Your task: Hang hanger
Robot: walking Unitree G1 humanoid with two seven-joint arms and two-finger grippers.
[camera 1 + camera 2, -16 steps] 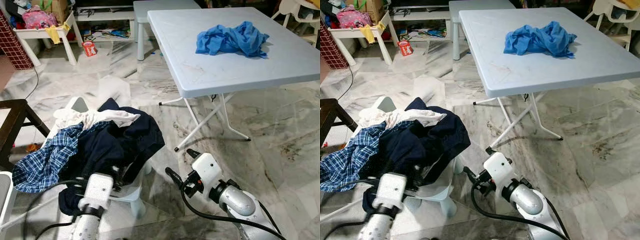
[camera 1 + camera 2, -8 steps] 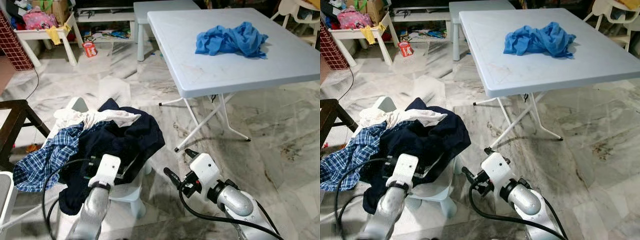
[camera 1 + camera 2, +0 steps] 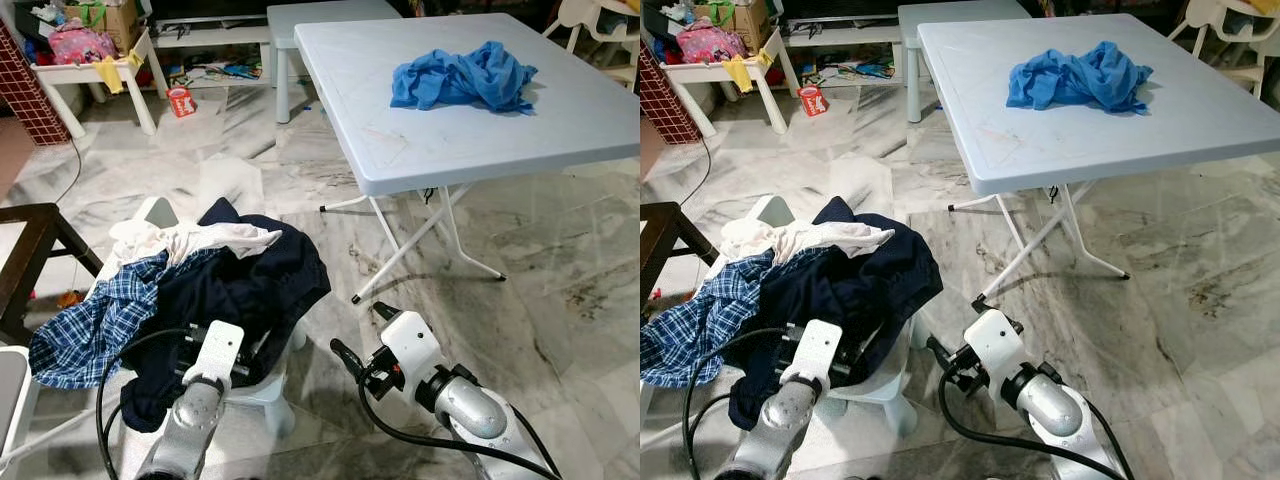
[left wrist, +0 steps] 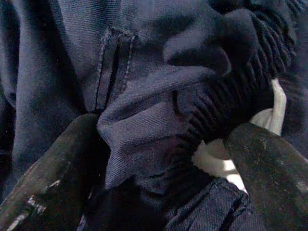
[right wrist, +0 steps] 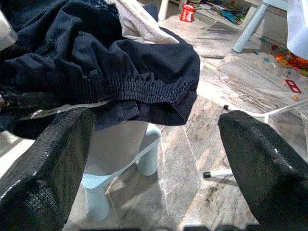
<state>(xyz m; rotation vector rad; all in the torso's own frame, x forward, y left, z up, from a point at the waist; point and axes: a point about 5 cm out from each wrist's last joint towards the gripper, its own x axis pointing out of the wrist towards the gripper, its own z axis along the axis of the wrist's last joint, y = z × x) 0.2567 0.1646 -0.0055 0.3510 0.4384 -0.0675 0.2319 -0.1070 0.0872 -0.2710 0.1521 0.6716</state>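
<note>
A heap of clothes lies on a small white plastic chair (image 3: 262, 388): a navy garment (image 3: 250, 285) on top, a blue checked shirt (image 3: 95, 325) and a white cloth (image 3: 190, 240). My left gripper (image 3: 238, 345) is pushed into the navy garment's edge. In the left wrist view its fingers (image 4: 53, 168) stand apart, open, with a fold of navy cloth (image 4: 149, 130) and its elastic band between them. My right gripper (image 3: 362, 332) hovers open over the floor, right of the chair, facing the garment's elastic hem (image 5: 130, 89). I can make out no hanger.
A white folding table (image 3: 450, 140) with a crumpled blue cloth (image 3: 465, 78) stands ahead on the right, its legs (image 3: 400, 255) just beyond my right gripper. Dark wooden furniture (image 3: 30, 255) is at the left. Far back are small white tables (image 3: 100, 75) with clutter.
My left gripper has moved down at the navy garment's edge. The right gripper has hardly moved.
</note>
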